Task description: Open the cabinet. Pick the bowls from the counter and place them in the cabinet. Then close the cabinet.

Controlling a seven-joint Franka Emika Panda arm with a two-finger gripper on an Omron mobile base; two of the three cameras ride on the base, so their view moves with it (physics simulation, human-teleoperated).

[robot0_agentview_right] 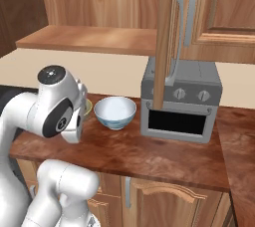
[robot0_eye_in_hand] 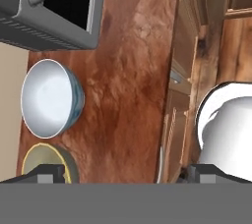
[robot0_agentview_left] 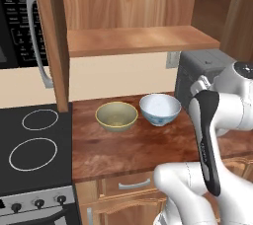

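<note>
cabinet point(robot0_agentview_left: 133, 39): doors swung open, shelf bare.
bowls: olive bowl point(robot0_agentview_left: 116, 116) and white bowl point(robot0_agentview_left: 159, 109) side by side on the surface point(robot0_agentview_left: 123, 150), just left of the toaster oven point(robot0_agentview_right: 180, 101).
hand point(robot0_eye_in_hand: 123, 173): spread wide, empty, above the surface near the bowls.
step: picking the first bowl.
next: lower over a rim, then close.

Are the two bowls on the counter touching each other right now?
Apart. The left base view shows a thin strip of counter between the olive-yellow bowl and the white bowl.
</note>
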